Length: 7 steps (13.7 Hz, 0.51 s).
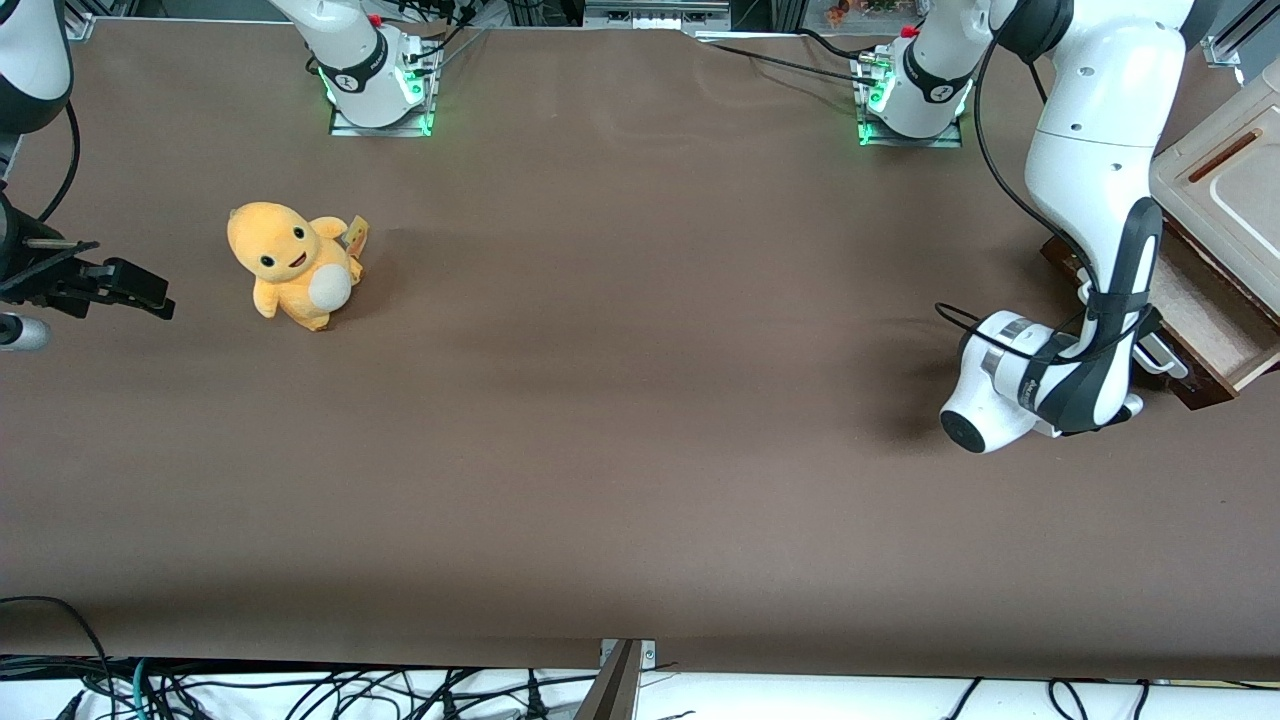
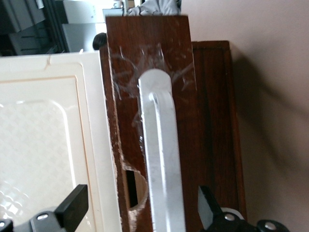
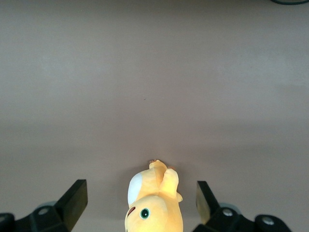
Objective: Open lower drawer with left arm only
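The lower drawer (image 1: 1200,305) stands pulled out from under the cream-white cabinet (image 1: 1232,190), at the working arm's end of the table, and its light-wood tray shows. Its dark brown front (image 2: 174,72) carries a long white-silver bar handle (image 2: 161,154). The left arm (image 1: 1095,180) reaches down in front of the drawer. My gripper (image 2: 140,202) is open and straddles the handle, with one black finger (image 2: 73,207) over the cream panel and the other finger (image 2: 206,209) over the dark wood. Neither finger touches the bar. In the front view the gripper (image 1: 1142,345) is largely hidden by the forearm, at the handle (image 1: 1165,358).
A yellow plush toy (image 1: 295,262) sits on the brown table (image 1: 640,450) toward the parked arm's end. A rounded notch (image 2: 136,186) is cut in the drawer front beside the handle. Both arm bases (image 1: 910,95) stand along the table edge farthest from the front camera.
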Available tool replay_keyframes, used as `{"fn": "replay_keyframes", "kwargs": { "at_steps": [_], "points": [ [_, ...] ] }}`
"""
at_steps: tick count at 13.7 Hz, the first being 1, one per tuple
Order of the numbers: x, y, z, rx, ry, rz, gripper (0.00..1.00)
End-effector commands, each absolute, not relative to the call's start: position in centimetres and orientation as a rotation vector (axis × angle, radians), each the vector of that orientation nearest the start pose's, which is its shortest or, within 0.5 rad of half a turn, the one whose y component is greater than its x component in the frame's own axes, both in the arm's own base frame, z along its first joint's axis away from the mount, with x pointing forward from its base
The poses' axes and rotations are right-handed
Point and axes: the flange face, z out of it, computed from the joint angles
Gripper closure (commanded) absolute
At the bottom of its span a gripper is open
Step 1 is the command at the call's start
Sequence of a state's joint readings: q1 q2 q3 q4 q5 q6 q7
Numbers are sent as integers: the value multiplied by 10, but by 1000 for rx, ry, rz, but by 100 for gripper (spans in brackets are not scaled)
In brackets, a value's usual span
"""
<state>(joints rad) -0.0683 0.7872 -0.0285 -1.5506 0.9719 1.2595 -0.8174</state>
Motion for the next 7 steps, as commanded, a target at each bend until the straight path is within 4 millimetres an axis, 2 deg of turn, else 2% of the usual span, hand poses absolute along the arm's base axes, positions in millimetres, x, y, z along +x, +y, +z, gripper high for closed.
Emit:
{"fn": "replay_keyframes", "kwargs": {
  "at_steps": [1, 3, 7],
  "points": [
    [630, 39, 243, -1873, -399, 554, 0],
    [639, 33, 275, -1990, -384, 598, 0],
    [651, 0, 348, -2331, -268, 675, 0]
  ]
}}
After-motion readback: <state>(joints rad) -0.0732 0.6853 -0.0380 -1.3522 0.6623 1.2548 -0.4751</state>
